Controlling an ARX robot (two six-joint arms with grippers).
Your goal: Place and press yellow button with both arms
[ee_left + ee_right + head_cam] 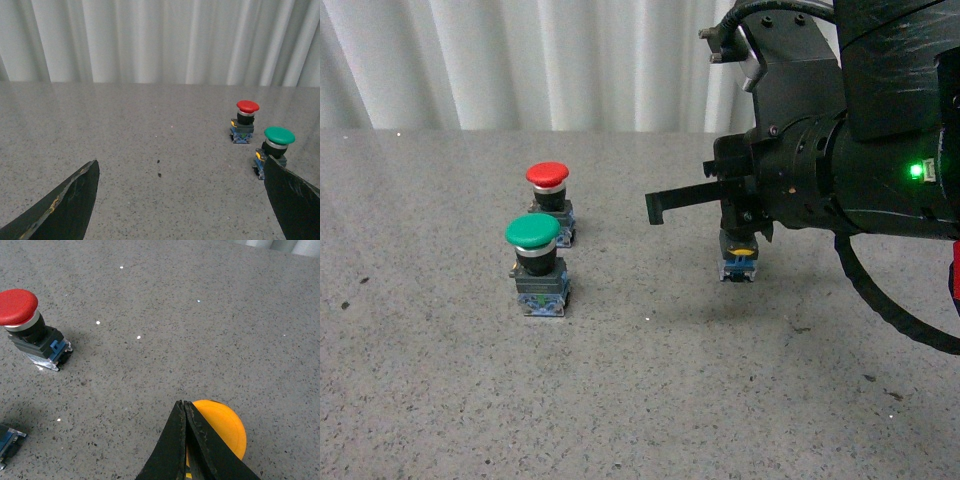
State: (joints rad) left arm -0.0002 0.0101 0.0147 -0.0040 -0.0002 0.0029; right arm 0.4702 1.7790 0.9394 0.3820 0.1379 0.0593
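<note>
The yellow button stands on the grey table under my right arm; only its blue-grey base and yellow tab show in the front view. In the right wrist view its round yellow cap lies right behind my right gripper, whose fingers are pressed together with nothing between them. The shut tips overlap the cap's edge; I cannot tell whether they touch it. In the front view the right gripper points mostly sideways to the left, above the button. My left gripper is open and empty above bare table; the left arm is out of the front view.
A red-capped button and a green-capped button stand close together left of the yellow one. Both show in the left wrist view, red and green, the green one beside my finger. A white curtain closes the back.
</note>
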